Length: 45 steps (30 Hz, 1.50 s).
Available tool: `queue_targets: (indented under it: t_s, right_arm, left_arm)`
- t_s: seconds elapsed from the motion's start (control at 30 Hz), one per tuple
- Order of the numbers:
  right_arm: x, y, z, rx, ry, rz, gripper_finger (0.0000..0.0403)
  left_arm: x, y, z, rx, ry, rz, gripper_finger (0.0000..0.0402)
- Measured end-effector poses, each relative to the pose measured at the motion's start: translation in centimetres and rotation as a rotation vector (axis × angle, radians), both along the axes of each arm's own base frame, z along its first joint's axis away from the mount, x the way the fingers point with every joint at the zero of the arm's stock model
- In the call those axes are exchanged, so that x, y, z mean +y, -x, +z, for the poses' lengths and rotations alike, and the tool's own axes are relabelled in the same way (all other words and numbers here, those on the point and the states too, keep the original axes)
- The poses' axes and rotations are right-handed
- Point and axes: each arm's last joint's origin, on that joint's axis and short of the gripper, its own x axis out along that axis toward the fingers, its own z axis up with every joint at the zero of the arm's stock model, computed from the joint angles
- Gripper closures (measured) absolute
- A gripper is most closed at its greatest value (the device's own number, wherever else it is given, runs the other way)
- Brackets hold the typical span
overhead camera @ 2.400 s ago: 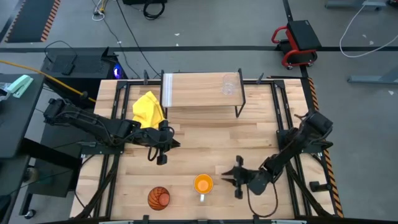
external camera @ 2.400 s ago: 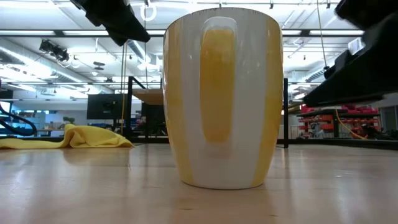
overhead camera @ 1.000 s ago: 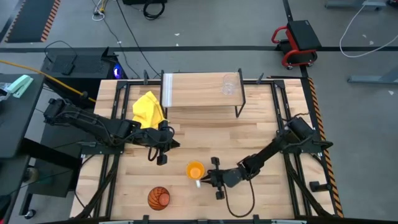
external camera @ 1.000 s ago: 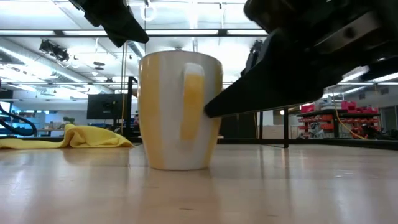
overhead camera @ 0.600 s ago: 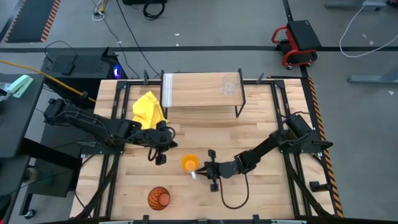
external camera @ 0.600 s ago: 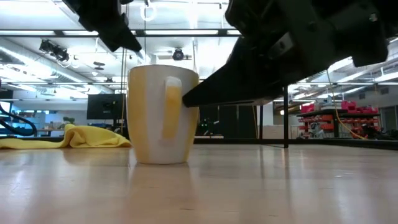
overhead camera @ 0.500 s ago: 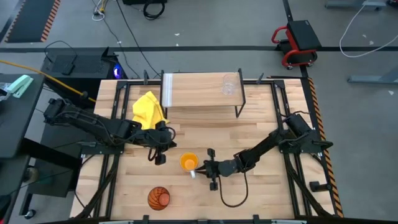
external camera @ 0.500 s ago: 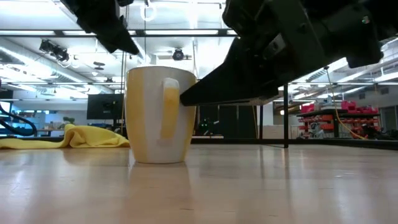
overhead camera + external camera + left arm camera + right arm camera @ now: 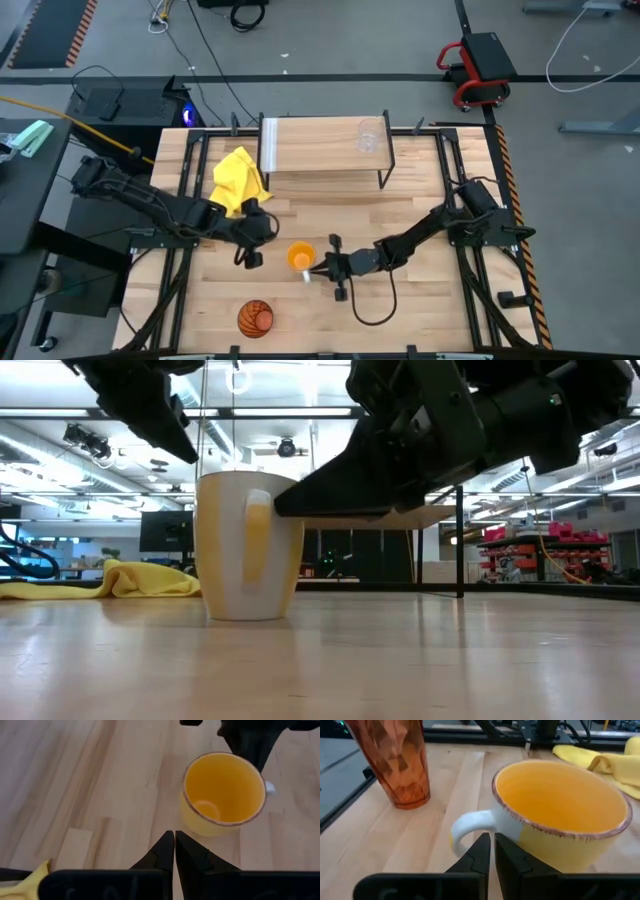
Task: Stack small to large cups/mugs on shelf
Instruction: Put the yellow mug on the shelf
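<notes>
The orange mug (image 9: 299,257) stands upright on the tabletop near the middle, its white handle (image 9: 470,827) toward the near right. My right gripper (image 9: 492,839) is shut and lies low and nearly level against it. My left gripper (image 9: 174,836), shut, hovers just left of the mug, slanting down and touching nothing. The brown ribbed tumbler (image 9: 255,318) stands by the near edge. The clear cup (image 9: 368,137) stands on the shelf (image 9: 320,150) at the far side. My right gripper touches the mug's side wall (image 9: 507,831) just beside the handle's root with the tips of its shut fingers. It comes nearly level from the table's right. The mug stands upright with its base on the table.
A yellow cloth (image 9: 238,175) lies left of the shelf, behind my left gripper. The shelf's black legs (image 9: 381,180) stand behind the mug. Bare wood stretches between the mug and the shelf.
My right gripper has moved toward the table's left and far side, pushing the mug, which has slid upright along the table toward my left gripper. My left gripper has tipped a little further down.
</notes>
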Motion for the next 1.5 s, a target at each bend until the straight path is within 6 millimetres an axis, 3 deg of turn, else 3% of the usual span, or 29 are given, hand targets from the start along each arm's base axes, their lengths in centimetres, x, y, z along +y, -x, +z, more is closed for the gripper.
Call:
queue_targets:
  t_s: [0.3, 0.63, 0.8, 1.0, 1.2, 1.5]
  right_arm:
    - [-1.0, -0.4, 0.2, -0.015, 0.006, -0.004, 0.0371]
    - [-2.2, -1.2, 0.7, -0.047, -0.035, 0.037, 0.0371]
    - [-2.5, -1.6, 1.1, -0.056, -0.040, 0.075, 0.0371]
    - [-2.9, -1.8, 1.1, -0.052, -0.049, 0.101, 0.0371]
    - [-3.5, -2.2, 0.7, -0.054, -0.047, 0.087, 0.0371]
    - [-3.4, -6.1, -2.0, -0.004, -0.033, 0.088, 0.0371]
  left_arm:
    - [-0.9, 2.3, -5.2, -0.020, -0.085, 0.127, 0.0372]
    - [-2.1, 4.1, -9.1, -0.225, 0.007, 0.087, 0.0378]
    - [-3.2, 4.9, -9.5, -0.245, 0.091, 0.036, 0.0373]
    - [-4.9, 5.1, -8.6, -0.317, 0.175, -0.107, 0.0376]
    - [-4.9, 4.9, -8.5, -0.336, 0.165, -0.115, 0.0375]
    - [-5.4, 3.9, -10.2, -0.309, 0.147, -0.109, 0.0360]
